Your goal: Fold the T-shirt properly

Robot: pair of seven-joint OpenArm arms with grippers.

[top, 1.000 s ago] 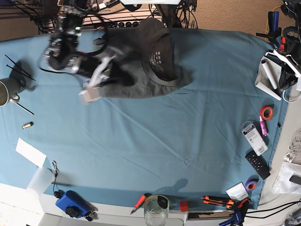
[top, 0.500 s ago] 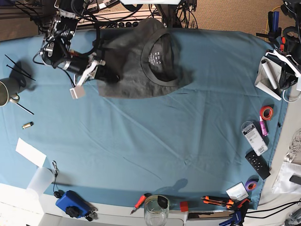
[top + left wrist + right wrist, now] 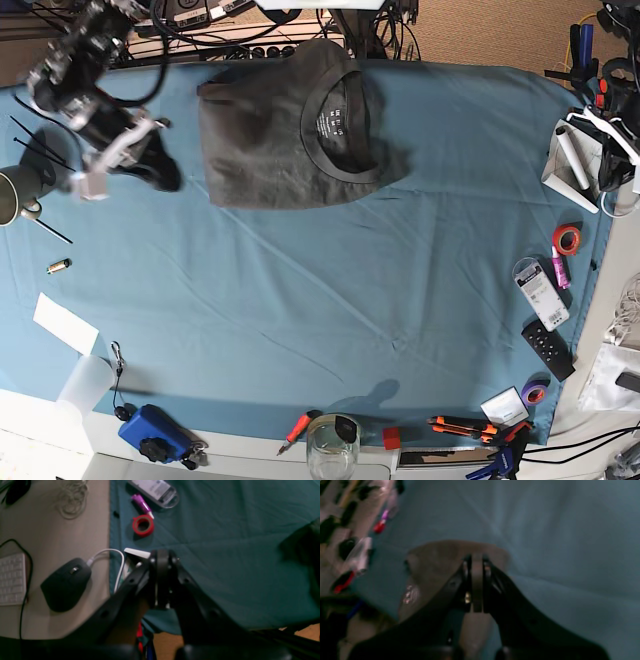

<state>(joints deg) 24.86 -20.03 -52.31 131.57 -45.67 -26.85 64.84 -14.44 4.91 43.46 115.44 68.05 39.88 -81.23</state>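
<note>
Our right gripper (image 3: 88, 183), jaws closed on nothing, hung beside the T-shirt (image 3: 290, 130); its loose fold risked springing open.

A robotics lab or workshop bench: a teal cloth (image 3: 330, 300) covers the table, its edges littered with tape rolls (image 3: 567, 239), pliers (image 3: 460, 427), cables (image 3: 250, 35), a remote (image 3: 548, 349), plus a mouse (image 3: 65, 583) and keyboard (image 3: 12, 579).

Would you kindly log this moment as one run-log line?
T-shirt: folded, flat on table cloth | right claw: shut, empty, beside shirt | left claw: shut, empty, over cloth edge
</note>
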